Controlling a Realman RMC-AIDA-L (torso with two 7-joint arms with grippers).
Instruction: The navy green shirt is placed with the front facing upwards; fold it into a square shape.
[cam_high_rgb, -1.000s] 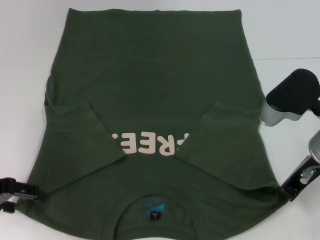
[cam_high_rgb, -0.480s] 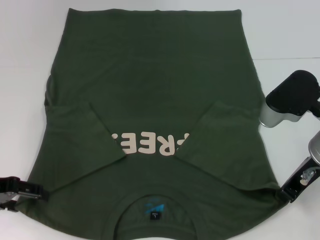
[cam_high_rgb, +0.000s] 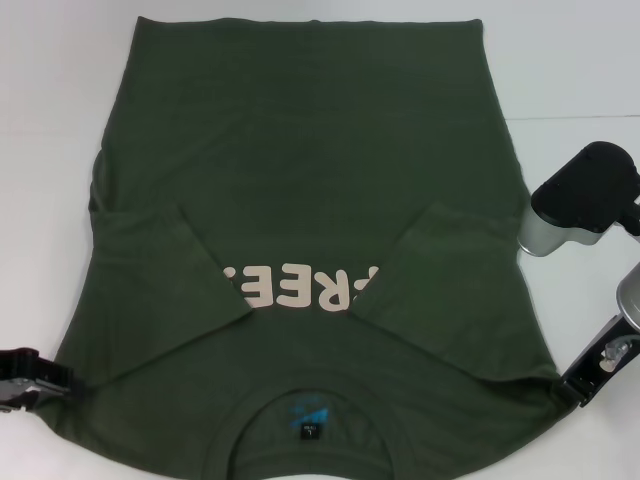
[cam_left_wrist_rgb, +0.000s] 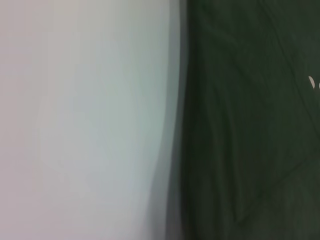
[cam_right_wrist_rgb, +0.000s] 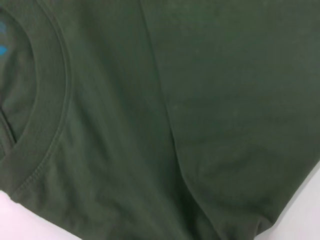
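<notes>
Left gripper (cam_high_rgb: 30, 372) has barely moved around 8 o'clock since a second ago, still at the shirt's shoulder edge; its jaws are open. Right gripper (cam_high_rgb: 590, 385) sits at the other shoulder corner around 4 o'clock, jaws closed on the cloth. Navy green shirt (cam_high_rgb: 300, 190) lies flat mid-counter (cam_high_rgb: 50, 100), both sleeves folded in over the print, collar nearest the robot.
</notes>
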